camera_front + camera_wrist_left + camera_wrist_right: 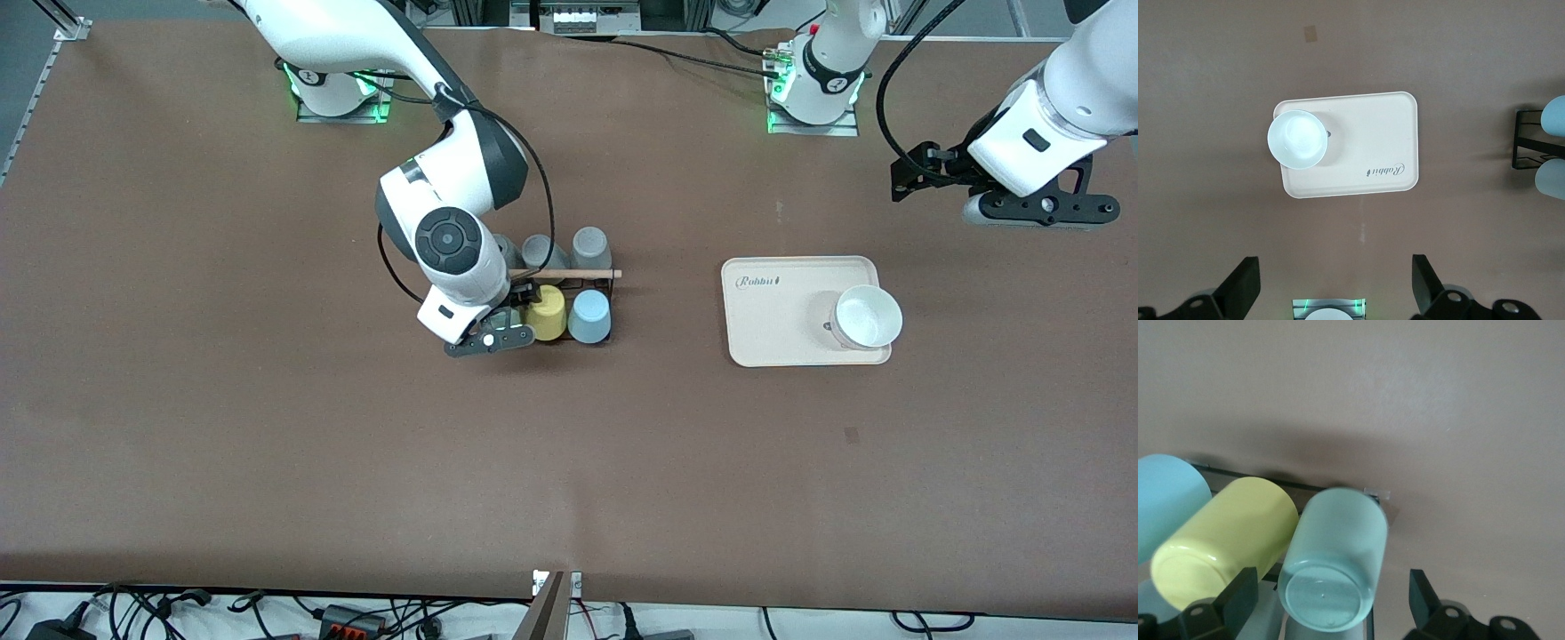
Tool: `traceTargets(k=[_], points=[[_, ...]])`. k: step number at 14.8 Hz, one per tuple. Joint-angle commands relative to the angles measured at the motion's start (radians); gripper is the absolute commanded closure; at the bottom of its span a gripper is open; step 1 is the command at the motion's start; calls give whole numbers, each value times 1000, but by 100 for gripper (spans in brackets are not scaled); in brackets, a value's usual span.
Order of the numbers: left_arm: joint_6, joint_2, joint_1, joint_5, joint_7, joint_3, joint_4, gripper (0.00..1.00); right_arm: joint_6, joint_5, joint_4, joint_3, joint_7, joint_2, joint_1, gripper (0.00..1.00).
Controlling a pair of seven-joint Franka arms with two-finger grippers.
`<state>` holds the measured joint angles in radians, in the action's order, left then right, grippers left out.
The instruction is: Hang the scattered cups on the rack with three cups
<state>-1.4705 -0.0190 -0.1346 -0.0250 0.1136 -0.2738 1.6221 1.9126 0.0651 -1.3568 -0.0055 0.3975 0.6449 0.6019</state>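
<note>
Under the spread right gripper (1328,600), the sage green cup (1335,563) half-hides the rack (569,293); left gripper (1335,287) waits open.

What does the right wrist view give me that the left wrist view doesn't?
Only the right wrist view shows the pale green cup bottom-up on the rack between the right gripper's open jaws, with the yellow cup beside it.

Only the left wrist view shows the cream tray with a white bowl on it, below the left gripper, whose jaws are open and empty.

Both show the rack with the light blue cup on it, and the brown table.
</note>
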Motion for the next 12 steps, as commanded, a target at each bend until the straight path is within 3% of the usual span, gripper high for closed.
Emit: traceTargets(k=[1,5,7,12], points=[[16,-9,-10,-21,-22,4,-7,0,-110,-7,97,-34,0,-5,-20,0],[16,-9,-8,-21,-22,2,-7,0,-168,-5,153,-128,-66,-63,-89,0],[16,-9,-10,-21,-23,2,-7,0,-171,-7,156,-136,-176,-94,-158,0],[16,-9,-10,-21,-23,2,-7,0,-221,-10,156,-137,-229,-189,-296,0]])
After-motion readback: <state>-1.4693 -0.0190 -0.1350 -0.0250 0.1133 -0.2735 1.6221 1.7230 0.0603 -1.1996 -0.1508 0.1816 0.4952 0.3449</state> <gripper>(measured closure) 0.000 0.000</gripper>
